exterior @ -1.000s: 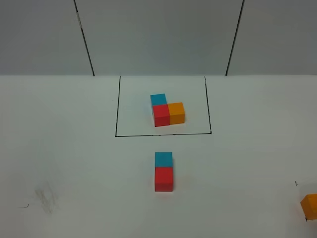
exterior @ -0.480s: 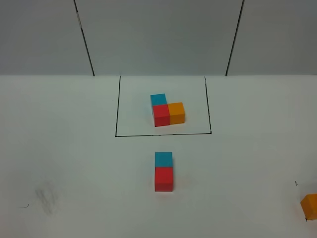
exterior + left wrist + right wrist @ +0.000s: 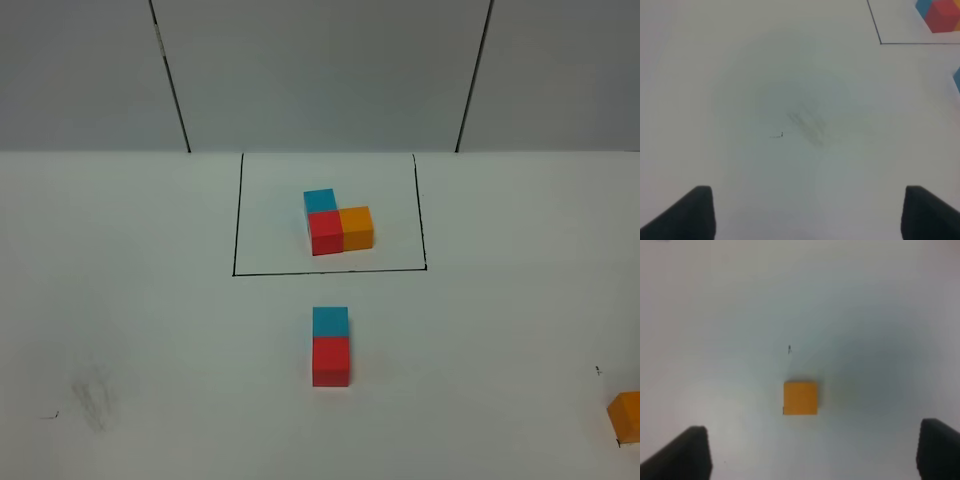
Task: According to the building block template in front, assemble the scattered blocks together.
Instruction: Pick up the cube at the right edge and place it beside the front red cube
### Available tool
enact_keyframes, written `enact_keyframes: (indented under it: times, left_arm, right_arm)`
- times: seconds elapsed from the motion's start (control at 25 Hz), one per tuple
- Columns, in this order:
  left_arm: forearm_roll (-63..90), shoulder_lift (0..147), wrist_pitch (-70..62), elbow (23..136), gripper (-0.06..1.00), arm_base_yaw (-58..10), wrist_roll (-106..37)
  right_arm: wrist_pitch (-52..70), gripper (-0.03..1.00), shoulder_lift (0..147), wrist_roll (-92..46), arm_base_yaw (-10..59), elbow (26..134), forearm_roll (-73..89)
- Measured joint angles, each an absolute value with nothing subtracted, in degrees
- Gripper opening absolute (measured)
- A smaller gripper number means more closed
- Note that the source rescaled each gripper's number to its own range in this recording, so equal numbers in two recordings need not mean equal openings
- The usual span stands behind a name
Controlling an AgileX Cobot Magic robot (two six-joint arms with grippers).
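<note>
The building block template (image 3: 338,228) is an L of blue, red and orange cubes inside a black drawn rectangle at the back middle; its corner (image 3: 939,14) shows in the left wrist view. In front of it, a loose blue cube (image 3: 330,321) touches a loose red cube (image 3: 331,361) in a line. The loose orange cube (image 3: 627,416) lies apart at the right edge, and in the right wrist view that orange cube (image 3: 800,398) sits between the spread fingers of my right gripper (image 3: 815,452), untouched. My left gripper (image 3: 807,212) is open over bare table. Neither gripper appears in the high view.
A grey smudge (image 3: 807,125) and a small pen mark (image 3: 782,134) lie on the white table (image 3: 150,330) at the left. A pen mark (image 3: 789,349) sits just beyond the orange cube. A grey back wall (image 3: 320,70) rises behind the rectangle.
</note>
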State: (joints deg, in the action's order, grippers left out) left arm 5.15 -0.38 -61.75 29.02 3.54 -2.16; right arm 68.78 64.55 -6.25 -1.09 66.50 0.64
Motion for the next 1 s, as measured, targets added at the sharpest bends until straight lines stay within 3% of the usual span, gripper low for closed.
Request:
enact_keyframes:
  times: [0.4, 1.0]
  left_arm:
    - [5.15, -0.38, -61.75, 29.02, 0.79, 3.54, -2.16]
    - [5.15, -0.38, -61.75, 29.02, 0.79, 3.54, -2.16]
  right_arm:
    - [47.49, 0.86, 74.73, -4.36, -1.09, 52.36, -0.65]
    - [45.24, 0.86, 88.21, -0.80, -1.09, 49.75, 0.00]
